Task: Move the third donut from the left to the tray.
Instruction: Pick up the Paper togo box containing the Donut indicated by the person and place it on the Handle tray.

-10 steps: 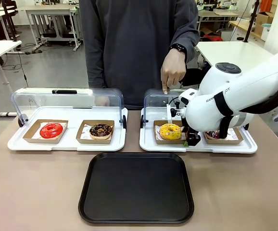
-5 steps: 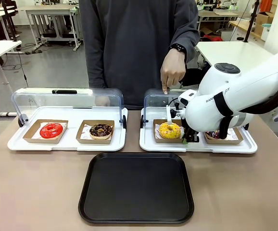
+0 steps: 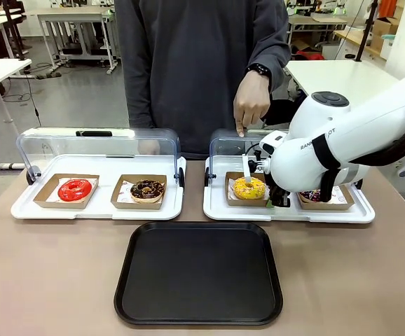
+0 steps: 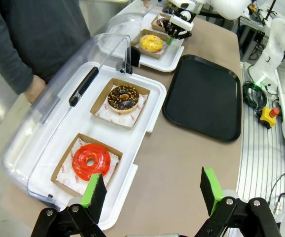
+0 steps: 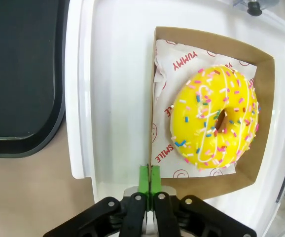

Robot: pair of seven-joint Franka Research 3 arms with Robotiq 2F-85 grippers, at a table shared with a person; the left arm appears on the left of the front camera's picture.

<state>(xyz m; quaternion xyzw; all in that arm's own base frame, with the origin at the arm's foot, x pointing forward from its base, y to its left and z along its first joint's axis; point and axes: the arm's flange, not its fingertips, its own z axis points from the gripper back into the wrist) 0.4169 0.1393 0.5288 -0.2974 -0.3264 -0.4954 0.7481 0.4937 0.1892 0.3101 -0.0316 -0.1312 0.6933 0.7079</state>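
Right tool [image 5: 148,173] is pinched shut on one wall of the cardboard square [image 5: 206,40] under the yellow donut [image 5: 194,111], just beside the black tray [image 5: 24,74]; light, bendy card may sag, and the soft glaze is best left untouched.

White arm [image 3: 357,119] with black, green-padded fingers [image 4: 94,190].

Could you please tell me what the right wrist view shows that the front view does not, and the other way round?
The right wrist view adds the close detail: the right hand with its green pads shut on an edge of the cardboard square, and the red print, YUMMY and SMILE, on the liner. The front view adds the wider scene: the person pointing a finger downward, the red-glazed donut, a chocolate donut and the clear domed lids. Both share the yellow donut with its sprinkles and the black tray.
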